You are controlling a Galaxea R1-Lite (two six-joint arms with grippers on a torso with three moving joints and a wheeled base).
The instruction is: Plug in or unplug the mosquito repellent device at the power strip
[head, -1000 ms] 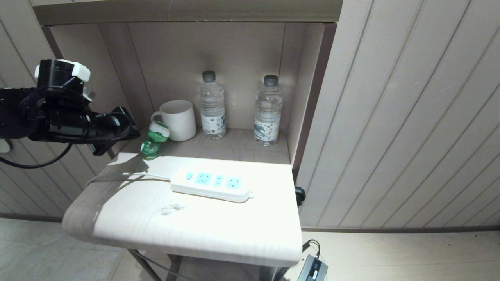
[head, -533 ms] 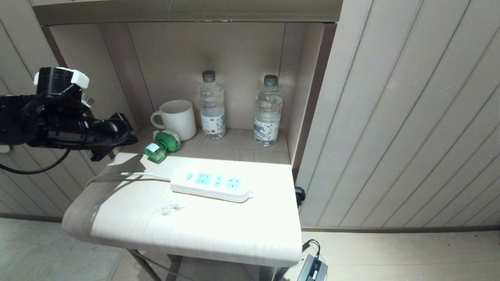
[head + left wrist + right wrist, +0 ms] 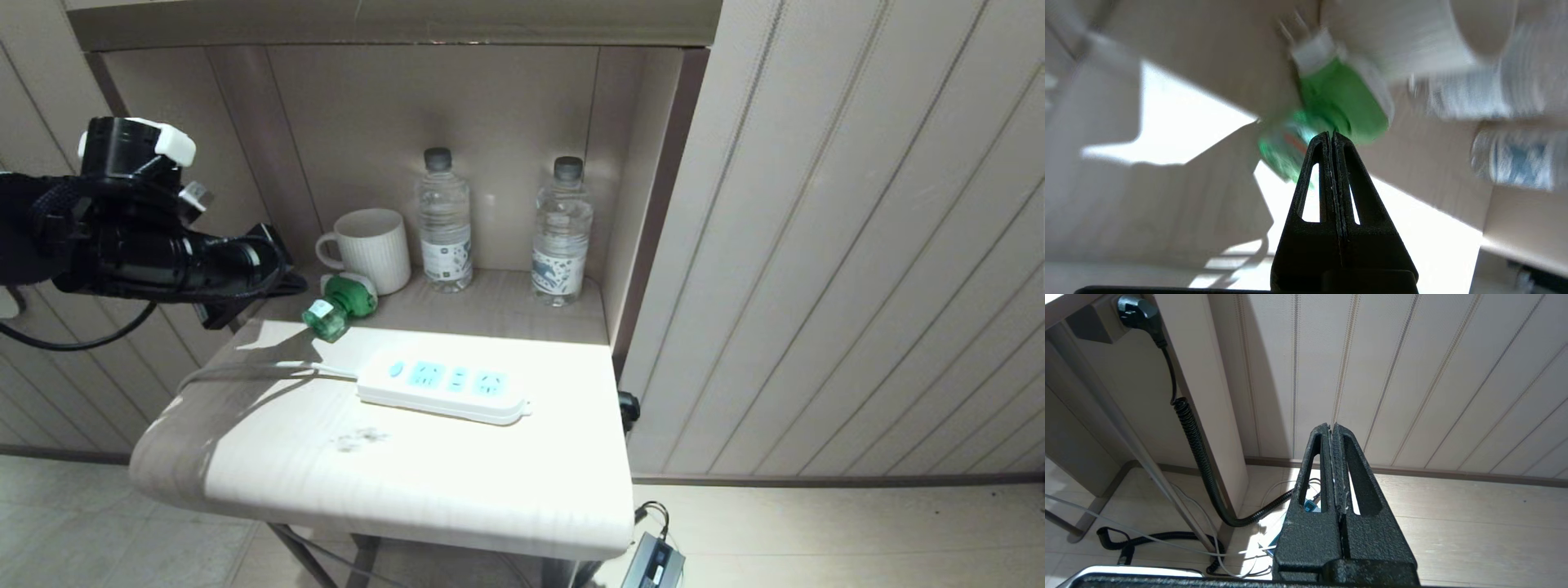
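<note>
The mosquito repellent device (image 3: pixel 339 304) lies tipped on its side at the back left of the worktop (image 3: pixel 424 482), just in front of the white mug (image 3: pixel 371 249). Its green bottle end points toward the front left corner and its white cap toward the mug. It is not plugged in: it lies apart from the power strip (image 3: pixel 445 384), which rests flat across the middle of the worktop with its white cord (image 3: pixel 269 367) trailing off toward the left edge.

The left gripper (image 3: pixel 294 283) reaches in level from the left edge, its tip just beside the tipped device; its fingers (image 3: pixel 1327 163) are pressed together with nothing between them. In the left wrist view the device (image 3: pixel 1339 102) shows blurred right past the fingertips, and whether they touch it cannot be told.

Two water bottles (image 3: pixel 445 220) (image 3: pixel 562 233) stand upright in the recess along the back edge, to the right of the mug.

The right gripper (image 3: pixel 1332 457) hangs low beside the furniture, aimed at the wall panelling and floor, its fingers together and empty.
</note>
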